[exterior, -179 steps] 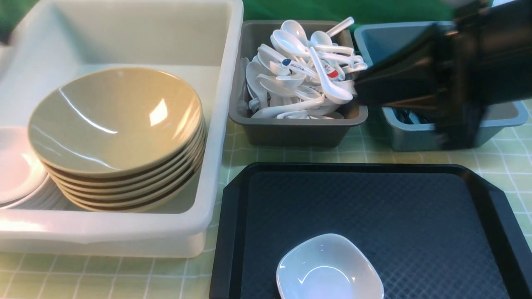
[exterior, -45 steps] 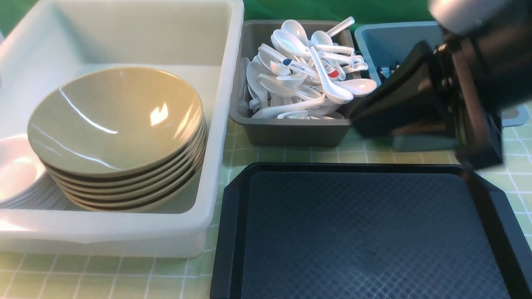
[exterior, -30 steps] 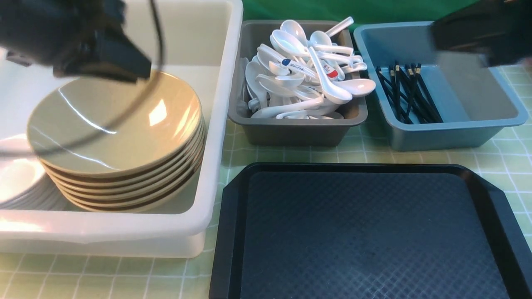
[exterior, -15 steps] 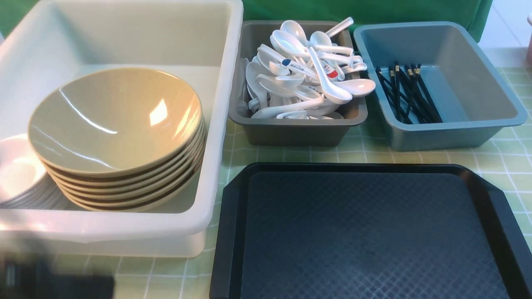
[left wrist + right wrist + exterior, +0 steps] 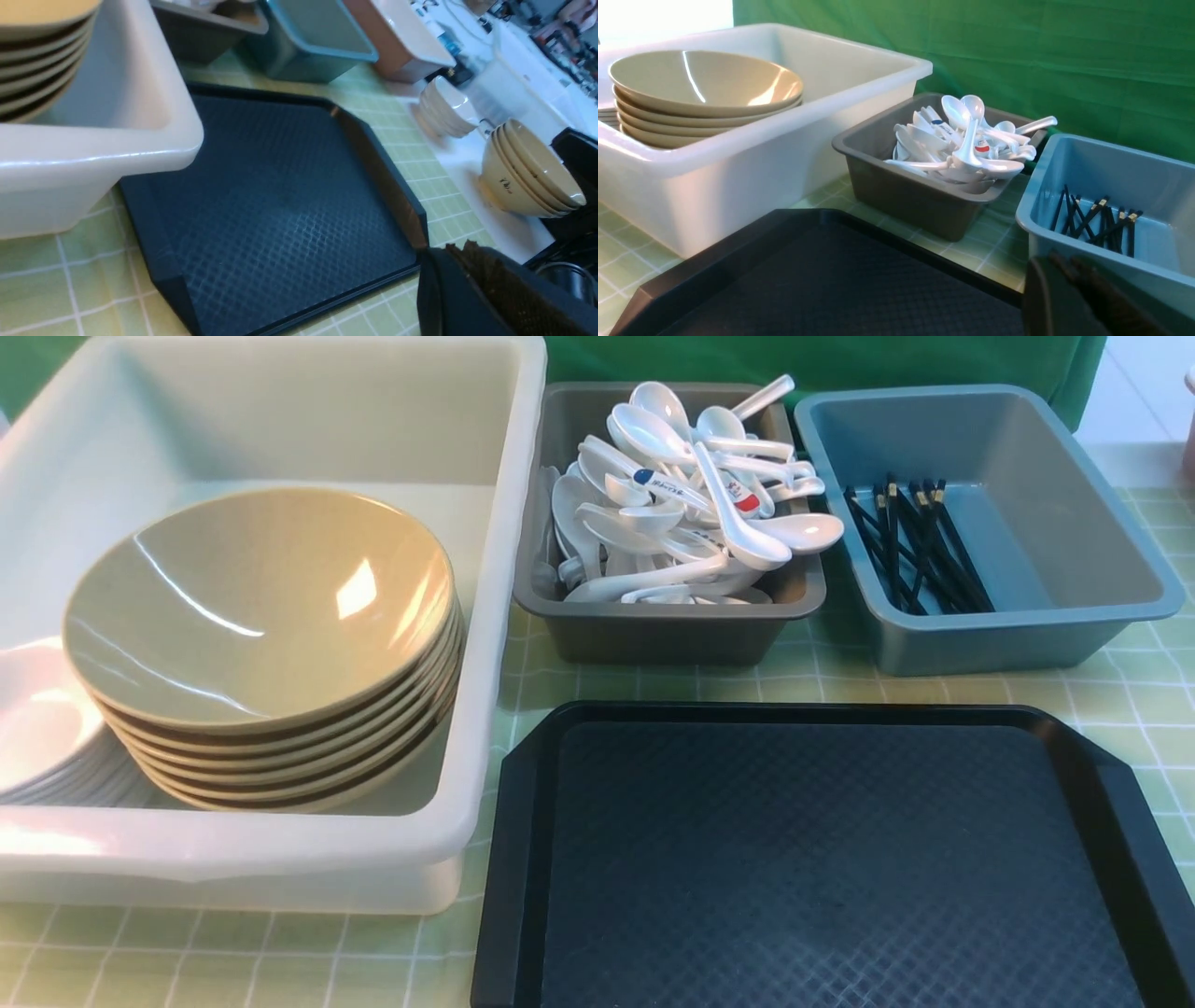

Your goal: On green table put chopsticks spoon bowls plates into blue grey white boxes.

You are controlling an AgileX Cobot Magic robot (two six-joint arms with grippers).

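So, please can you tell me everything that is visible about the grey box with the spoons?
The grey box looks like smooth plastic, brownish-grey, rectangular and open at the top, with a rounded rim and walls narrowing downward. It stands upright on the green checked table, between the white box and the blue box, behind the black tray. White spoons are heaped inside in many directions; some rise above the rim, and one bowl sticks out toward the blue box.
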